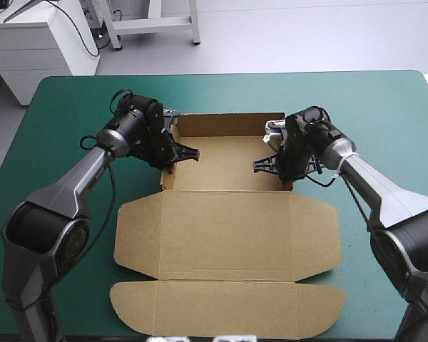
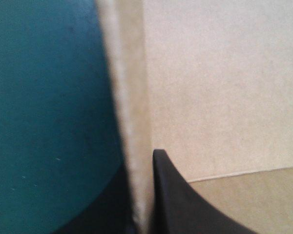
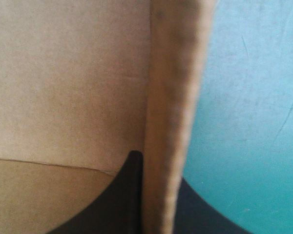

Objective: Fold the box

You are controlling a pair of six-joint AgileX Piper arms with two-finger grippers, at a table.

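Teal-green cover lies smooth over the desk (image 1: 64,107), which carries only the box (image 1: 225,160) at its middle. Beyond the far edge are pale floor and a white cabinet (image 1: 36,43). The box's far half is an open tray with its walls raised. The lid (image 1: 228,235) and its flaps lie flat toward the near edge. The left jaws are all but closed on the tray's left wall (image 2: 129,97), one finger inside and one outside, and the right jaws pinch the right wall (image 3: 173,97) the same way. The brown board looks light and stiff. It will likely bend cleanly only along its scored creases, and crush or spring back if squeezed elsewhere. Holding each wall near its top edge, as now, seems the sound grip. The cover looks smooth enough for so light a sheet to slide under a sideways push.
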